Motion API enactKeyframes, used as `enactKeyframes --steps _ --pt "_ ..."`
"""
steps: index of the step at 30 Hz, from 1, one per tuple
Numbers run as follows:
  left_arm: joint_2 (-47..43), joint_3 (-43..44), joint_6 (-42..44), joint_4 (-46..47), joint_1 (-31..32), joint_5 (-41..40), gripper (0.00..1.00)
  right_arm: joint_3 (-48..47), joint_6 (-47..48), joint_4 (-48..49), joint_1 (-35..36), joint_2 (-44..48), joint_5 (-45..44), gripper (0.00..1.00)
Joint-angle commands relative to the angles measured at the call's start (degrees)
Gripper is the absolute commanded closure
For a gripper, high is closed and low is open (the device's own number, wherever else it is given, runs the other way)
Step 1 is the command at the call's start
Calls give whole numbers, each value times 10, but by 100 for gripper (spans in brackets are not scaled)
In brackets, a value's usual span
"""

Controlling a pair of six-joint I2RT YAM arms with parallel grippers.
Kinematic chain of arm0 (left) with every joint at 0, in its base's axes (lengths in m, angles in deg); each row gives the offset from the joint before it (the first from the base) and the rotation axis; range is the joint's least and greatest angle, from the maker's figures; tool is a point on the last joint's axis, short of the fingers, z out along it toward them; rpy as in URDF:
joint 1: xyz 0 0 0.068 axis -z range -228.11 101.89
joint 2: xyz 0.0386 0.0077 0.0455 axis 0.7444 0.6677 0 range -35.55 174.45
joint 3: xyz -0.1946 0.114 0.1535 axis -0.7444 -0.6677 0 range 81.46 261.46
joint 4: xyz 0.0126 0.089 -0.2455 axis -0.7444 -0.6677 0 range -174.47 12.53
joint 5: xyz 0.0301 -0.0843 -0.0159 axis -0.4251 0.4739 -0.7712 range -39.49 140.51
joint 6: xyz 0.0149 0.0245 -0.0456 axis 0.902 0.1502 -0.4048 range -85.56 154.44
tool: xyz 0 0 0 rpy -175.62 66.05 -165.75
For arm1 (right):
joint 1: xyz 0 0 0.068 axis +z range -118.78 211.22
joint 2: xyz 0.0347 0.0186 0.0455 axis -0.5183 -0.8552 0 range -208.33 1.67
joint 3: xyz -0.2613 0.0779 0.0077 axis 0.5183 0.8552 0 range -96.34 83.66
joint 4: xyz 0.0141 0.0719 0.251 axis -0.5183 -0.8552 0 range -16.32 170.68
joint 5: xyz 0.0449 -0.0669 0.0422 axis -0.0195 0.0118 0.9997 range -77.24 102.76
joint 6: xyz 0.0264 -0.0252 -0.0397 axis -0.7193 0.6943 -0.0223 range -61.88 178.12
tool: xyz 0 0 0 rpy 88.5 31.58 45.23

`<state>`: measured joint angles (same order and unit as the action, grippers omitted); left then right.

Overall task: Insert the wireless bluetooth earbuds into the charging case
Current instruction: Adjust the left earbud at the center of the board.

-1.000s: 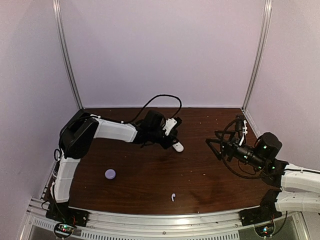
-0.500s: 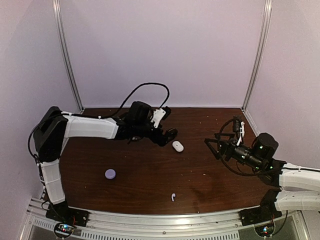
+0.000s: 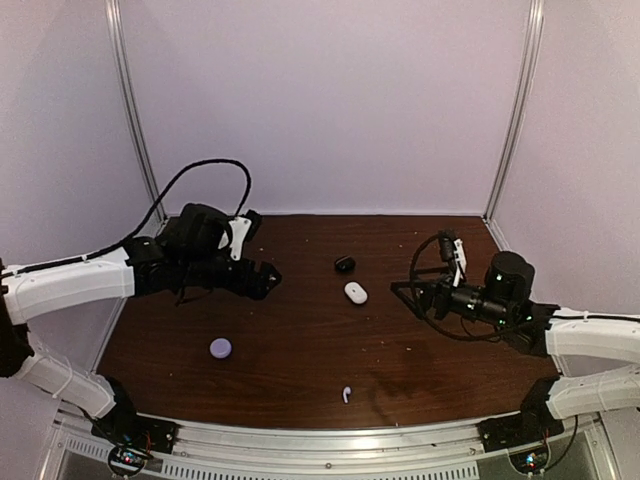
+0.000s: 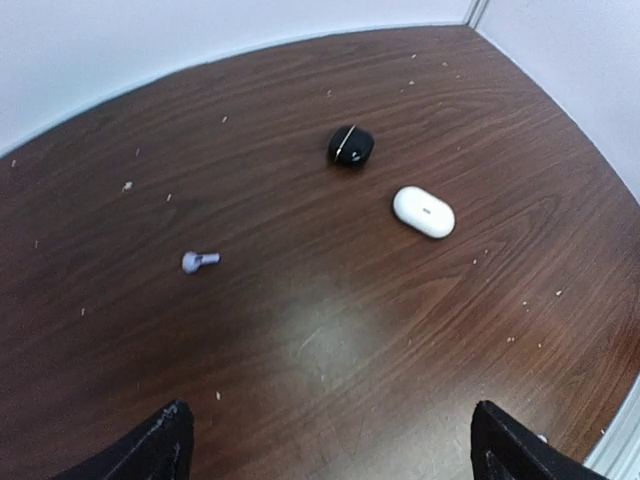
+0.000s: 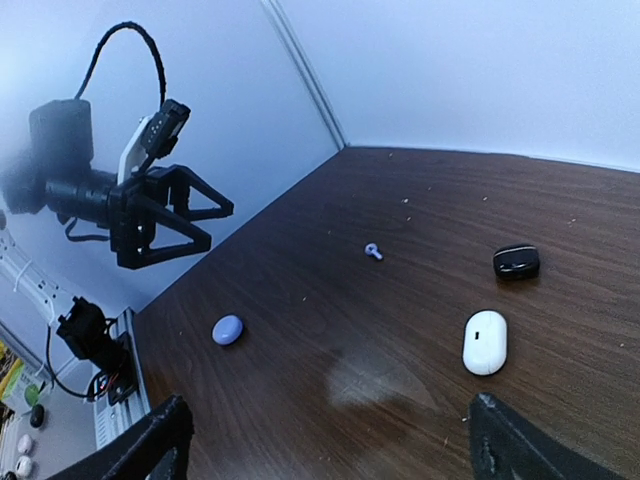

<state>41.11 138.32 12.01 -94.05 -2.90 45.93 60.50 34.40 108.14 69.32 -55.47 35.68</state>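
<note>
A small pale earbud (image 3: pixel 346 394) with a stem lies alone near the table's front edge; another, farther back on the left, shows in the left wrist view (image 4: pixel 200 261) and as the earbud (image 5: pixel 373 251) in the right wrist view. Three closed cases rest on the table: a white oblong case (image 3: pixel 355 292), a black case (image 3: pixel 344 264) behind it and a round lavender case (image 3: pixel 220 347) at front left. My left gripper (image 3: pixel 268 281) hangs open at mid-left, well apart from them. My right gripper (image 3: pixel 400 293) stands open just right of the white case (image 5: pixel 486 342). Neither holds anything.
The brown table (image 3: pixel 300 330) is walled at the back and on both sides. A metal rail (image 3: pixel 320 440) runs along its front edge. A black cable (image 3: pixel 200 170) loops above the left arm.
My left gripper opened and drew back to the left, away from the cases. The black case, hidden under it before, now sits in plain view. My right gripper edged left.
</note>
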Motion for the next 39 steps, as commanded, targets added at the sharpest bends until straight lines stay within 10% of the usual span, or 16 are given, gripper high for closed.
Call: enactKeyframes --steps 1,9,24,39 --pt "-66 -42 -97 -139 -5 -34 2 -27 24 -54 9 -53 132 11" --pt "-132 -82 -142 -143 -7 -32 2 -60 67 -238 150 -94 15 28" --pt "-131 -101 -181 -134 -8 -42 2 -93 11 -225 294 -269 -45 69" --pt "-156 -110 -196 -131 -10 -67 2 -298 58 -253 331 -511 -179 83"
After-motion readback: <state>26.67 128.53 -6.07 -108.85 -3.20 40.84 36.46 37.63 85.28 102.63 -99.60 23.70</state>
